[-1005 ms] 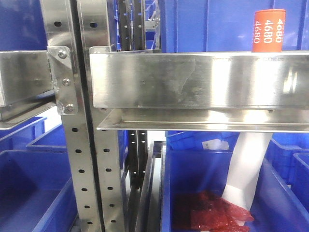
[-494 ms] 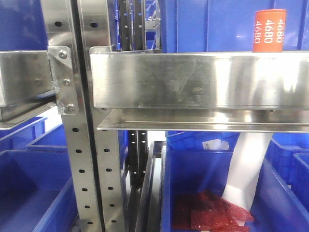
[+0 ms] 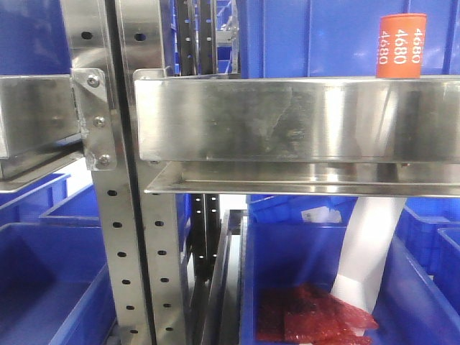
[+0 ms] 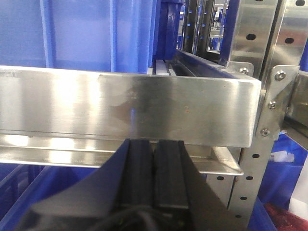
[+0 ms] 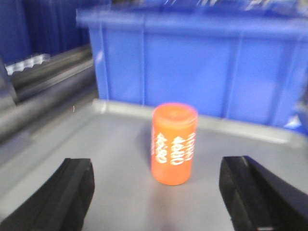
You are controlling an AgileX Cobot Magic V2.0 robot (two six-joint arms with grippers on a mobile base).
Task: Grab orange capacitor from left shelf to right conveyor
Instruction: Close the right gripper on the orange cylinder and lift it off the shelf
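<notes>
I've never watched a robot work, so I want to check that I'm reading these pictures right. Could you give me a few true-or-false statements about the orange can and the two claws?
1. The orange can stands upright on the grey shelf. True.
2. The right gripper is clamped on the can. False: it is open, with a finger on either side, clear of the can.
3. The left gripper is shut, with nothing between its fingers. True.
4. The lower blue bin holds green packets. False: the packets are red.

Bright glare on steel rail [image 3: 302, 118]; right wrist view blurred.
</notes>
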